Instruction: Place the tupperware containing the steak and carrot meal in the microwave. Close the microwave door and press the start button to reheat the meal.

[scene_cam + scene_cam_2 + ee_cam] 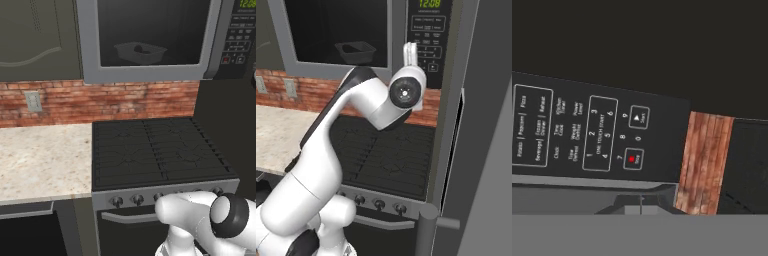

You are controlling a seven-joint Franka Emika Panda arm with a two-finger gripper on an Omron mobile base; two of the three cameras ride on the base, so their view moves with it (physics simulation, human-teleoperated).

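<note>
The microwave (215,60) hangs above the stove, and the microwave door (150,75) looks shut. Through its dark glass the tupperware (140,52) sits inside with a dark lump in it; the meal's colours do not show. The tupperware (356,51) also shows behind the glass from the right. My gripper (410,47) is raised right in front of the black keypad strip (428,35), its fingers close together with nothing in them. Up close, the hand view faces the keypad (597,132), with the Start button (638,118) and a red-dotted stop button (632,159).
A black gas stove (155,150) with knobs lies below the microwave. A speckled counter (40,160) runs to its left, under a brick wall with an outlet (33,101). A tall grey unit (481,125) stands close on the right.
</note>
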